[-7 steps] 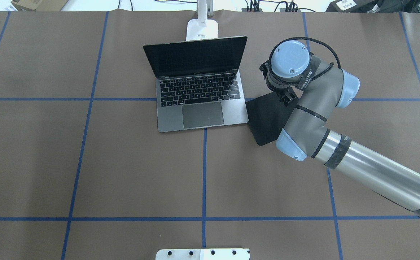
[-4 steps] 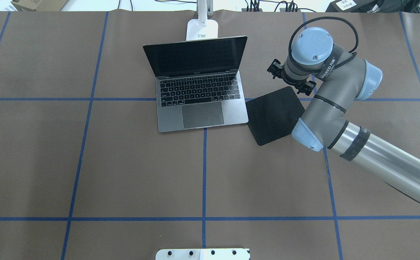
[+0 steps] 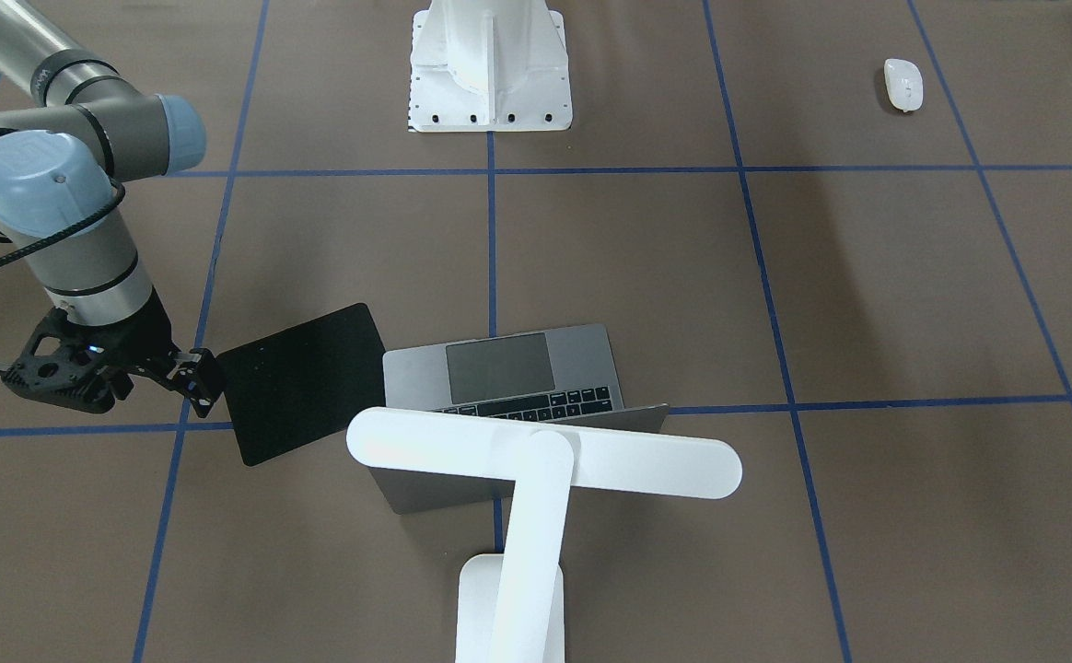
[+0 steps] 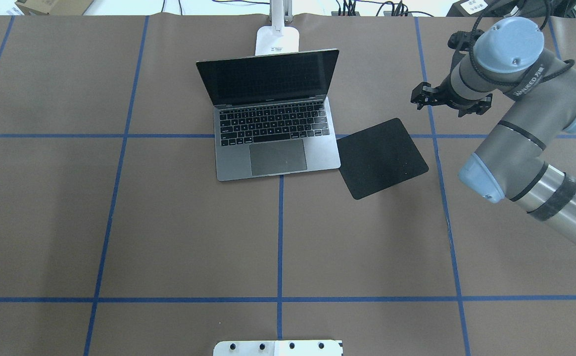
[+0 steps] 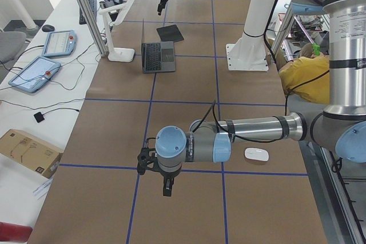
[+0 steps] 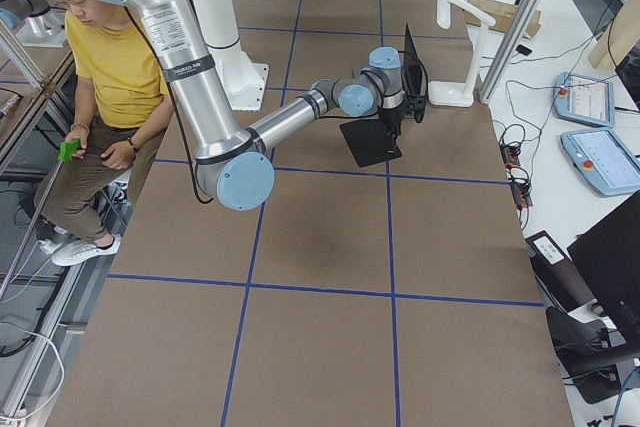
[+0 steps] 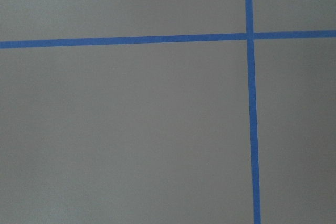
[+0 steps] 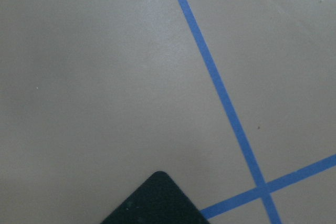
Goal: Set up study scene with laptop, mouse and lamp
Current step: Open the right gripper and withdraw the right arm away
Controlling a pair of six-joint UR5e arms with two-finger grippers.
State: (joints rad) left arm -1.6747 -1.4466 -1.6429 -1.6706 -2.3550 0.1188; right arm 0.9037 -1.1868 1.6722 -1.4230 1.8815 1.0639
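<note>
Laptop sits open in the upper centre of the overhead view, on the brown table with its blue tape grid. Its screen is dark, and its keyboard and trackpad face the bottom of the frame. The lamp stands just behind the lid. In the front-facing view its long bar head crosses the lower centre of the frame and covers part of the keyboard, and in the overhead view only its base shows at the top edge.

A flat black pad lies turned at an angle on the table, right of the laptop in the overhead view. Its near corner is just beside the laptop's right edge, and contact cannot be judged.

The mouse lies well apart from all of these, in the upper right of the front-facing view. In the left side view it is at lower right, near the forearm of the close arm.

The right gripper hangs over the table just past the pad's outer corner, at upper right in the overhead view. Its wrist camera catches only that corner at the bottom edge and a tape crossing, and its jaws stand wide open.

The left gripper points down at lower centre of the left side view. Its jaws cannot be judged.

A white bolted pedestal stands at the top centre of the front-facing view.
</note>
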